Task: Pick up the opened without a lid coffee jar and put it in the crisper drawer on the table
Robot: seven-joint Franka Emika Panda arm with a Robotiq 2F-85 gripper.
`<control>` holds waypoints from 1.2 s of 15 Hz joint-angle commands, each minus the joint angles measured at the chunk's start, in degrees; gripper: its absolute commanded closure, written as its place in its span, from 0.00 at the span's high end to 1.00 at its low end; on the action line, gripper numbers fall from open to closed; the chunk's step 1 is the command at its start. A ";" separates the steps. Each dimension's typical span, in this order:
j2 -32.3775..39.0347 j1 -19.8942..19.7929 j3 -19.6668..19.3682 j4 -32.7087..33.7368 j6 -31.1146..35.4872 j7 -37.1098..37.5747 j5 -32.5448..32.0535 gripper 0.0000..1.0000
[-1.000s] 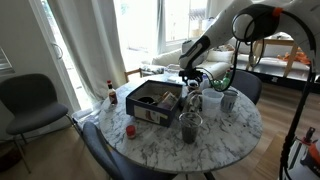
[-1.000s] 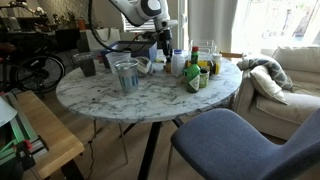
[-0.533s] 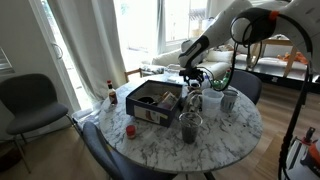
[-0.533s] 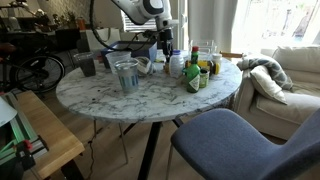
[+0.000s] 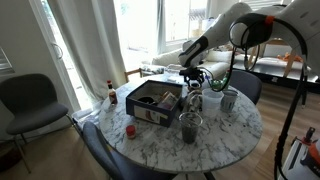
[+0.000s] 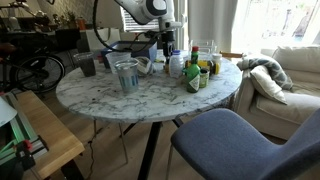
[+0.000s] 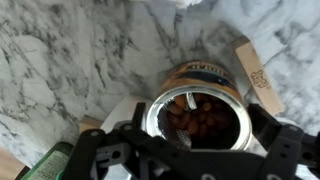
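Observation:
The open coffee jar [image 7: 197,112], with no lid and brown beans inside, fills the middle of the wrist view. My gripper [image 7: 196,135] is down over it, with one finger [image 7: 100,150] above its left side and the other above its right. The jaws are open above the jar, which still stands on the marble table [image 7: 70,50]. In both exterior views the gripper [image 5: 192,82] [image 6: 163,47] is low over the jar [image 5: 195,99] among the bottles. The dark crisper drawer [image 5: 152,103] stands open on the table beside it.
Several bottles and jars [image 6: 197,70] crowd around the coffee jar. A clear glass [image 5: 189,127] and a plastic container [image 6: 126,74] stand near the table's edge. A small red object [image 5: 130,130] lies by the drawer. A green bottle [image 7: 45,165] is close to my fingers. Chairs ring the table.
Almost nothing has moved. The arm has stayed over the coffee jar, with only a slight shift of its upper links.

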 commanded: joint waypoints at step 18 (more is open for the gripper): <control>-0.37 -1.87 1.58 2.80 -0.04 -5.31 8.00 0.71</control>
